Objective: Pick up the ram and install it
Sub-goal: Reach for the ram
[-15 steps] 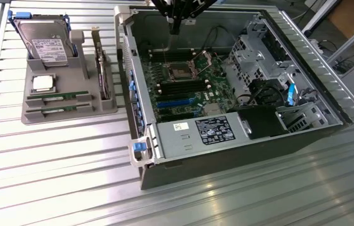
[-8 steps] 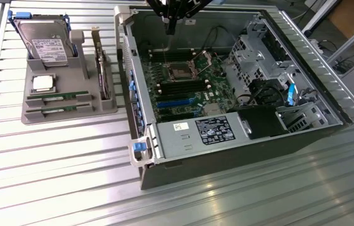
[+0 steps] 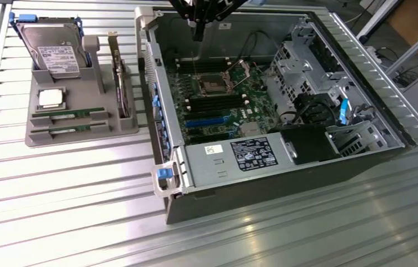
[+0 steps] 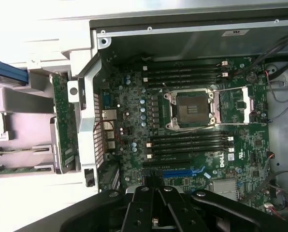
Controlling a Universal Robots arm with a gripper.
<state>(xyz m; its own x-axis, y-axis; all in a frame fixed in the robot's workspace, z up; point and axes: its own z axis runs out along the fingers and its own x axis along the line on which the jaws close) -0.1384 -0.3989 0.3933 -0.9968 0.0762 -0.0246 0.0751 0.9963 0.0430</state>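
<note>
Ram (image 3: 71, 113) lies in tray (image 3: 46, 142), well apart from closed hand (image 3: 198, 38).

The arm (image 3: 203, 10) and a ram (image 4: 23, 169) are cut off by picture edges.

1. Ram (image 3: 70, 113) (image 4: 13, 151): a long, thin, green board stick with pale markings along it. It sits level on its long edge in a slot of the grey holder (image 3: 83, 140), with both ends held between grey blocks.
2. Second ram (image 3: 68, 130) (image 4: 18, 169): same look and same pose. It sits in the next slot, parallel to the first and just beside it, nearer the holder's edge.
3. Both sticks lie to the exterior view's left of the open case (image 3: 268, 183), apart from it.
</note>
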